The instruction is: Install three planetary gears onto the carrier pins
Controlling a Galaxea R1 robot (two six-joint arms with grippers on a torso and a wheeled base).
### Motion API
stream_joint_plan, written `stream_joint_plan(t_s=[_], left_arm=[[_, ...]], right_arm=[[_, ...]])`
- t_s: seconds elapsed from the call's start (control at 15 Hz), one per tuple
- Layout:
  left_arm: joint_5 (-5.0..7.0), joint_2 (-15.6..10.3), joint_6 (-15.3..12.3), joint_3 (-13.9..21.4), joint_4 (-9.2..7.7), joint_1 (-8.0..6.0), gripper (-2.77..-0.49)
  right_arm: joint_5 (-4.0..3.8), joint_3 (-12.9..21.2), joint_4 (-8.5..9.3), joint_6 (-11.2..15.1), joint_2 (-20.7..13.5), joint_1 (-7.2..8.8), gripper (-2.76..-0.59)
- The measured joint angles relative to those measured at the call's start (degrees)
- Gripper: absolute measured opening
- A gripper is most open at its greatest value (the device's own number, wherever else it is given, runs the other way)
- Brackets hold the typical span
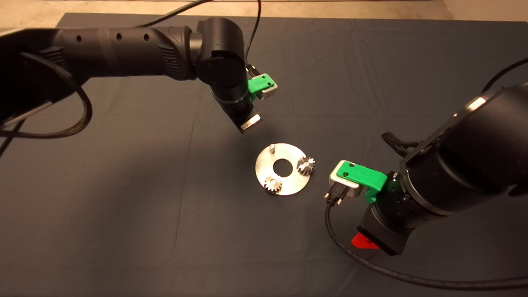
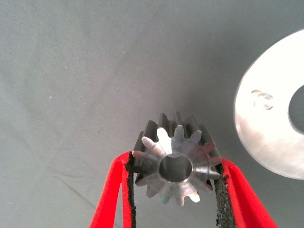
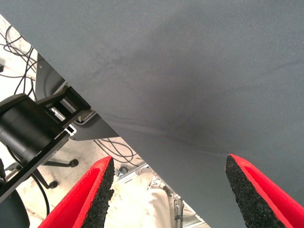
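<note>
Between my left gripper's (image 2: 176, 190) black pads I hold a steel planetary gear (image 2: 176, 164), clamped by its teeth, its bore facing the wrist camera. It hangs above the mat (image 1: 165, 206), just beside the silver carrier disc (image 1: 284, 181), near the one bare carrier pin (image 1: 272, 146). Two more gears (image 1: 306, 165) (image 1: 273, 183) already sit on the disc's other pins. My right gripper (image 3: 168, 190) waits off to the disc's side, fingers partly open and empty.
</note>
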Motion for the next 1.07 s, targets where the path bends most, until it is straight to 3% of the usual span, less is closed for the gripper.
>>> stream_joint_plan(t_s=[0.27,0.53,0.8,0.93,1.07], left_arm=[[0.17,-0.1,-6.2,4.06,-0.3,0.0,-2.51],[-0.6,1.01,-7.3,4.26,-0.28,0.11,-2.51],[-2.1,1.83,-8.59,3.93,-0.28,0.33,-2.51],[-2.7,3.5,-9.25,3.82,-0.23,1.32,-2.51],[-3.08,4.65,-9.59,3.55,-0.37,3.43,-2.51]], right_arm=[[0.01,0.05,0.0,0.0,0.24,0.0,-1.63],[-0.05,0.06,0.0,0.0,0.28,0.0,-1.63],[-0.02,0.06,0.0,0.01,0.28,0.0,-1.63],[-0.03,0.06,0.0,0.01,0.28,0.0,-1.63],[-0.05,0.09,0.0,0.01,0.27,0.0,-1.63]])
